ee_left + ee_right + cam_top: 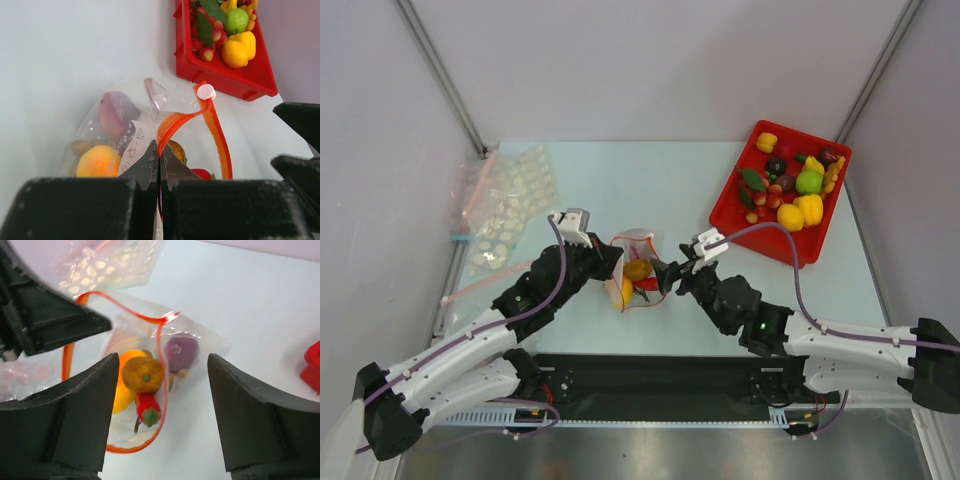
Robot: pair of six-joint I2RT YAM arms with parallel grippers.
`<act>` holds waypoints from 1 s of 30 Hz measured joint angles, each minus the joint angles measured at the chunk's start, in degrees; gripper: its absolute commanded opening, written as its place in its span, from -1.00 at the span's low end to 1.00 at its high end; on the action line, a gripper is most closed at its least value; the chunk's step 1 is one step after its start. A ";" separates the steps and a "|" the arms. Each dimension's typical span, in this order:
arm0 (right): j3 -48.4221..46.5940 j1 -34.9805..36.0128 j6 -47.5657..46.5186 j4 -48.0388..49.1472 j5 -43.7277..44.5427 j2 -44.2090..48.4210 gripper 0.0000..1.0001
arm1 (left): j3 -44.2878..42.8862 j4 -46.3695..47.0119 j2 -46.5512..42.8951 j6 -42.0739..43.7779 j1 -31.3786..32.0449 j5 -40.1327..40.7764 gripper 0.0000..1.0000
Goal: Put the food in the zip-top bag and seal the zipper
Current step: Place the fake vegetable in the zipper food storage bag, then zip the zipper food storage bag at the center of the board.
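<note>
left jaws pinching zipper, right jaws apart

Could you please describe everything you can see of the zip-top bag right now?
The zip-top bag is small, clear, crinkled plastic, sitting between both grippers. Its red-orange zipper, carrying a white slider, curves open and unsealed. Inside lie an orange fruit, a red chili and a purple piece. The left gripper pinches its rim, and the right gripper hovers open above.
</note>
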State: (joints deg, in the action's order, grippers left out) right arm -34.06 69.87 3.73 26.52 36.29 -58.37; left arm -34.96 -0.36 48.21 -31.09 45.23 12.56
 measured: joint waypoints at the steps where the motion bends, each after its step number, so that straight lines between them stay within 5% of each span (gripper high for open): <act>1: 0.26 -1.18 1.14 -0.17 -0.37 0.42 0.46 | 0.00 -0.07 -0.02 -0.02 0.00 0.42 -0.99; 8: 2.27 -10.36 10.32 -2.95 -8.92 0.31 0.28 | 0.00 -1.31 -1.31 0.00 -0.04 2.91 -0.99; 14: 2.47 -9.84 14.71 -2.91 -15.30 -4.50 0.18 | -0.20 -3.48 -3.02 0.09 -0.04 6.23 -0.99; 19: 2.45 -8.31 16.26 -2.78 -17.77 -9.18 -0.15 | -0.26 -4.48 -4.13 0.09 -0.04 8.39 -0.99; 25: 1.77 -7.48 17.99 -2.64 -18.78 -12.98 -0.94 | -0.33 -5.40 -4.55 0.17 -0.04 9.75 -0.99; 30: 1.66 -5.49 17.62 -3.04 -18.10 -11.56 -1.00 | -0.52 -5.03 -4.20 1.29 -0.04 8.02 -0.99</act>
State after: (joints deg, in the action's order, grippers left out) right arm -32.40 64.38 21.34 23.49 18.20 -69.93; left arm -35.48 -5.39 44.01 -29.80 45.19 20.58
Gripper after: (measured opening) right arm 0.011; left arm 0.009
